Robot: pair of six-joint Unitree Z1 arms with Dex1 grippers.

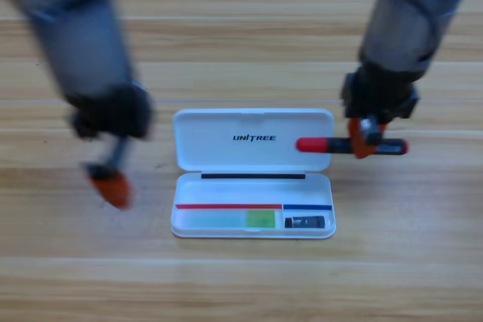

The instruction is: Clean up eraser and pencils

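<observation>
Pencil (351, 145), black with a red end, hangs level in the right pincer (364, 139), clamped at mid-length, its red tip over the right edge of the case (253, 186) lid. The eraser (305, 222) and green-ended pencil (230, 219) lie in the tray. Best to keep the stick parallel to the tray's long wall while lowering. The left pincer (112, 186) hovers left of the case; whether its jaws are apart cannot be told. Bare counter (407, 262) surrounds the case.
</observation>
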